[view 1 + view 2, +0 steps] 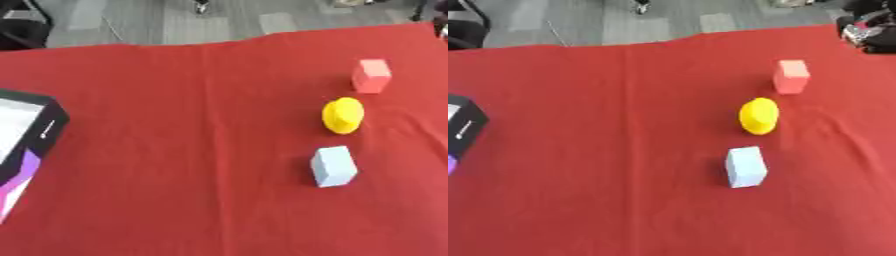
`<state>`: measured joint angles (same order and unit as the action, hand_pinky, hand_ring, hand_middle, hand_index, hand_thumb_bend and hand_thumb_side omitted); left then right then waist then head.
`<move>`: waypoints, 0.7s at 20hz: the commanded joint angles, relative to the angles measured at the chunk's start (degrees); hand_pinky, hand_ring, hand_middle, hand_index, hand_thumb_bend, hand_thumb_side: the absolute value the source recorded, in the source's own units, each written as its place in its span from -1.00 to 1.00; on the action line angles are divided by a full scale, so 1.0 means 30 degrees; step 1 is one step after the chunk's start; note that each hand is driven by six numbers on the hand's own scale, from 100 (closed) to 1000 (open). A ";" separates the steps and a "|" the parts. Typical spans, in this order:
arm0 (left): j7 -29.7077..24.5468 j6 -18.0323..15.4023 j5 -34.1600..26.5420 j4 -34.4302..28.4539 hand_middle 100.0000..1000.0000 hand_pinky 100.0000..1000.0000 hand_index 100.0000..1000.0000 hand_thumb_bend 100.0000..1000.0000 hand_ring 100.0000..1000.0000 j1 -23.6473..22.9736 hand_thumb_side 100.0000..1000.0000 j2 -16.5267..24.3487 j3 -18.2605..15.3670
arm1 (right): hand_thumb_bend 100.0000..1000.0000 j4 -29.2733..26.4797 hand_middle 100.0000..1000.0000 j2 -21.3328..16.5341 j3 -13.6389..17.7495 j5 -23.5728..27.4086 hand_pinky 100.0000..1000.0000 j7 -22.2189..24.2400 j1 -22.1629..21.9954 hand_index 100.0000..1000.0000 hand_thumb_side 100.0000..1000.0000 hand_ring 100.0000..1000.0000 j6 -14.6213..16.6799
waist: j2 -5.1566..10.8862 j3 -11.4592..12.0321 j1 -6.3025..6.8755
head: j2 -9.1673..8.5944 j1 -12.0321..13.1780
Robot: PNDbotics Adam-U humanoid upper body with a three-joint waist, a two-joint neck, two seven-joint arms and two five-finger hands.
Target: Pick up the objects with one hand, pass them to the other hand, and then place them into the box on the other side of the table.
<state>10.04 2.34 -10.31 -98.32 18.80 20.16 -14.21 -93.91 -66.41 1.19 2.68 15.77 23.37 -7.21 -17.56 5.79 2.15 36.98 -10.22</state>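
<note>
Nothing moved yet: pink block (372, 75), yellow piece (342, 115) and blue block (333, 166) sit well right of box (35, 137); the right robot hand shows, open or closed unknown.

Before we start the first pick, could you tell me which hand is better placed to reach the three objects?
Probably the right: the pink block, yellow object and blue block lie on the robot's right; the box sits left. The right hand is visible.

We find our right hand (866, 31) at the table's (175, 190) far right corner. Nearer than it, in a row: far block (372, 76), round piece (343, 115), near block (333, 166). The box (31, 131) lies well to its left.
</note>
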 commanded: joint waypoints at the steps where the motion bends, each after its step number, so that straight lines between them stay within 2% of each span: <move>1: -0.0100 -0.0035 0.0022 -0.0470 0.45 0.44 0.44 -0.77 0.44 0.0368 0.54 0.0760 0.0029 | -0.73 0.0580 0.66 -0.0888 0.0136 -0.0942 0.74 0.1451 0.0529 0.88 -0.54 0.81 0.0574 | -0.0060 0.0066 0.0116 | -0.0365 -0.0353; 9: -0.0131 -0.0035 0.0027 -0.0533 0.45 0.44 0.43 -0.78 0.44 0.0716 0.54 0.0920 0.0058 | -0.56 0.1453 0.70 -0.0844 0.0205 -0.2482 0.79 0.3648 0.1275 0.88 -0.84 0.82 0.1500 | -0.0663 0.0335 -0.0009 | -0.0904 -0.0598; 14: -0.0125 -0.0054 0.0027 -0.0546 0.45 0.44 0.43 -0.78 0.44 0.0825 0.54 0.1013 0.0058 | -0.43 0.1325 0.69 -0.0852 0.0202 -0.3147 0.80 0.4160 0.1671 0.91 -1.00 0.82 0.1731 | -0.0931 0.0461 -0.0071 | -0.1265 -0.0620</move>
<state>9.85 2.29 -10.31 -98.69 20.63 21.01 -13.88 -89.53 -66.42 0.95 -6.06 27.89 27.56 -2.27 -20.51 7.16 2.13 34.13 -11.88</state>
